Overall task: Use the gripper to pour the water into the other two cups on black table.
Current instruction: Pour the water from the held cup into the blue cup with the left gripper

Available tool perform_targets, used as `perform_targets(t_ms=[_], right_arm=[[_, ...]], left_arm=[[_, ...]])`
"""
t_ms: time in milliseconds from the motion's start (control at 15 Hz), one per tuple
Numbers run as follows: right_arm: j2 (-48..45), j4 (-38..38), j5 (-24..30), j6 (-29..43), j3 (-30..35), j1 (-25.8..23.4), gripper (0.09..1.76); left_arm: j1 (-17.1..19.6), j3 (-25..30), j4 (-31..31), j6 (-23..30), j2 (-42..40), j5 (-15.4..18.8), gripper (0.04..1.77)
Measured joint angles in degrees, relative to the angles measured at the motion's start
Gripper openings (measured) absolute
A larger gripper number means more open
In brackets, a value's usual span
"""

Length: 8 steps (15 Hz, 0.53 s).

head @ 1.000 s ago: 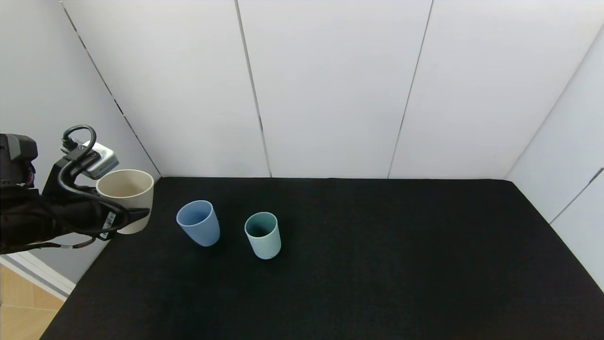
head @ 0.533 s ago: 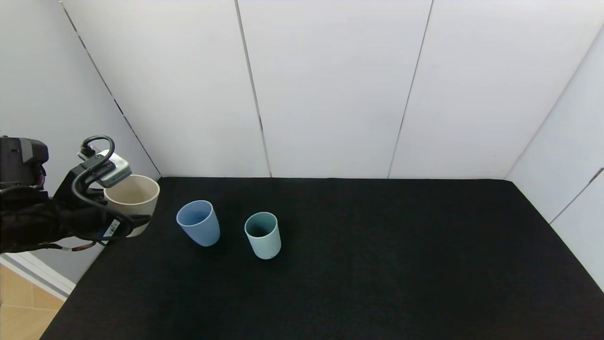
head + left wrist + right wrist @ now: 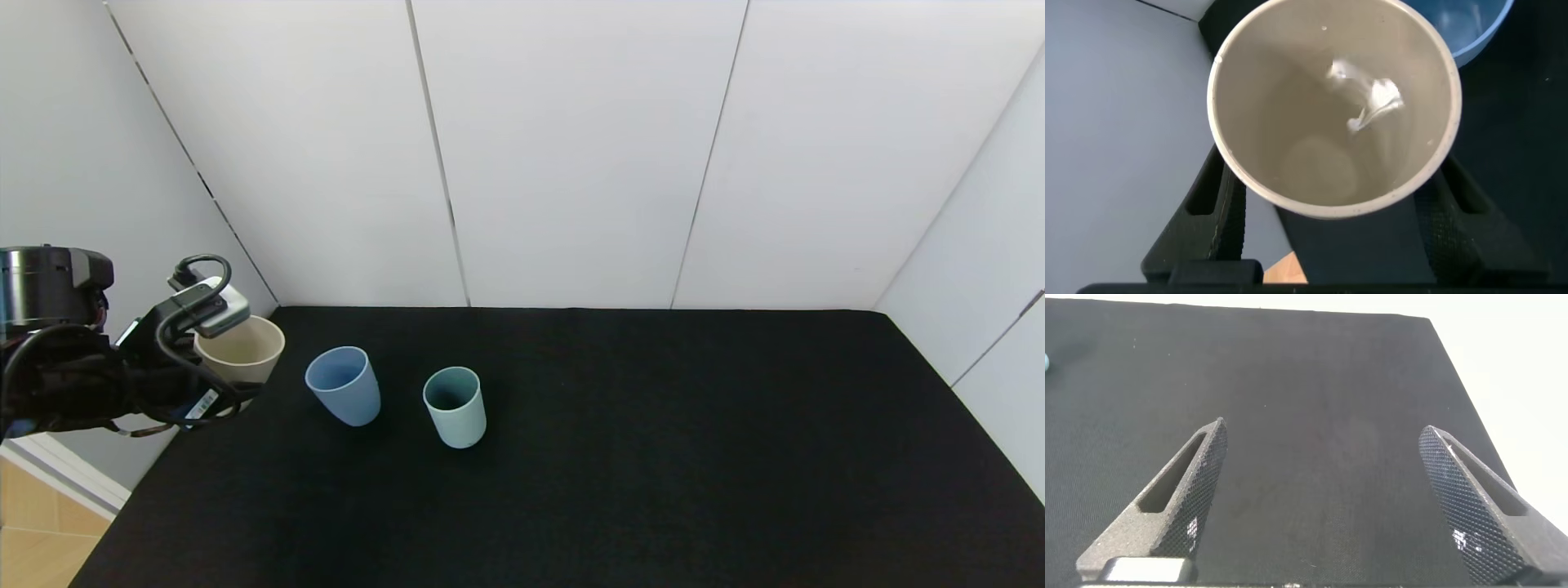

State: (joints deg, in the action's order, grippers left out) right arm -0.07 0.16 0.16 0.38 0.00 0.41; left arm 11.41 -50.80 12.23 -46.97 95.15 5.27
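I have the left gripper (image 3: 233,390) at the table's left edge, clamped on the cream cup (image 3: 242,351), fingers (image 3: 1221,208) on either side of its wall; cup upright, rim up. Water (image 3: 1368,102) sits inside it, glinting in the left wrist view. Light blue cup (image 3: 344,385) stands just beside it on the black table (image 3: 653,457), teal-green cup (image 3: 455,406) near that, apart. Right gripper (image 3: 1327,502) hangs over bare table, fingers spread wide, nothing held.

Matte black cloth table (image 3: 620,457); matte cups (image 3: 455,406) (plastic-looking); rough-textured fingers (image 3: 1200,486).
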Motion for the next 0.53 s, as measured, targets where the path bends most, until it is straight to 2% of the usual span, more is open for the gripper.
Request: perform_targets(t_ms=[333, 533], right_arm=[[0.0, 0.02, 0.0, 0.02, 0.0, 0.0, 1.71], [0.0, 0.0, 0.0, 0.02, 0.0, 0.0, 1.71]], left_arm=[[-0.63, -2.51, -3.8, -2.5, 1.16, -0.91, 1.2], [-1.68, -4.33, -5.86, -3.68, 1.68, -2.88, 1.19]])
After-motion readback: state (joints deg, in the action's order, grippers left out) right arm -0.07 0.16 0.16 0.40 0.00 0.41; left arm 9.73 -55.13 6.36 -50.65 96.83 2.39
